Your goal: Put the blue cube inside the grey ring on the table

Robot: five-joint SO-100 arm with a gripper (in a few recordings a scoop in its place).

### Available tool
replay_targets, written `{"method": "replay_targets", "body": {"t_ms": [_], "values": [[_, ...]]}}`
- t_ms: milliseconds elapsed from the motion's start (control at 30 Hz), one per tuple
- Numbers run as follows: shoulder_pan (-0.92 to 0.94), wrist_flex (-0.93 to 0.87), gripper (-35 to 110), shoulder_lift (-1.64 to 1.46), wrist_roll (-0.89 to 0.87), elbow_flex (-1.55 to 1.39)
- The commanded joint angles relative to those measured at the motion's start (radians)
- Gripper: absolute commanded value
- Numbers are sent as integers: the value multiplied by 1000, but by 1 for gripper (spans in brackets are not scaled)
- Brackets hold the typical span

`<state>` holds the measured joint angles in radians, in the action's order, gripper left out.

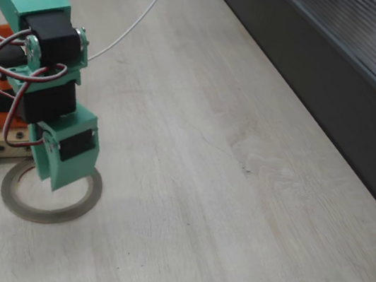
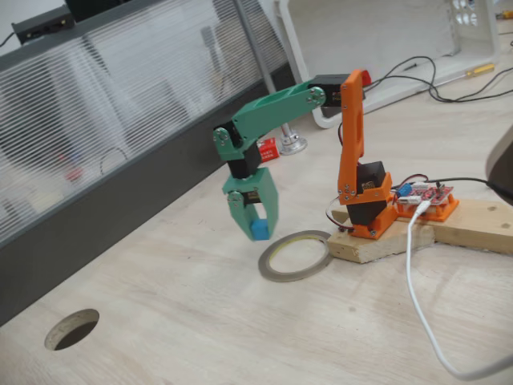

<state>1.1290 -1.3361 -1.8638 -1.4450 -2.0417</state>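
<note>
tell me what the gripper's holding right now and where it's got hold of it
The gripper holds the blue cube, pinched by its opposite side faces between the two green fingertips, lifted off the table just beside the grey ring.

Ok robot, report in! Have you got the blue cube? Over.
Pincer shut on blue cube, held off the table. Hanging by the grey ring's near rim, not inside yet. Nothing in the way.
</note>
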Motion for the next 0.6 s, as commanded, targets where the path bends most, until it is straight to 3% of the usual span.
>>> {"method": "replay_targets", "body": {"t_ms": [0,567], "values": [[11,5,11,-86,-12,-97],[12,8,11,-175,-12,-328]]}}
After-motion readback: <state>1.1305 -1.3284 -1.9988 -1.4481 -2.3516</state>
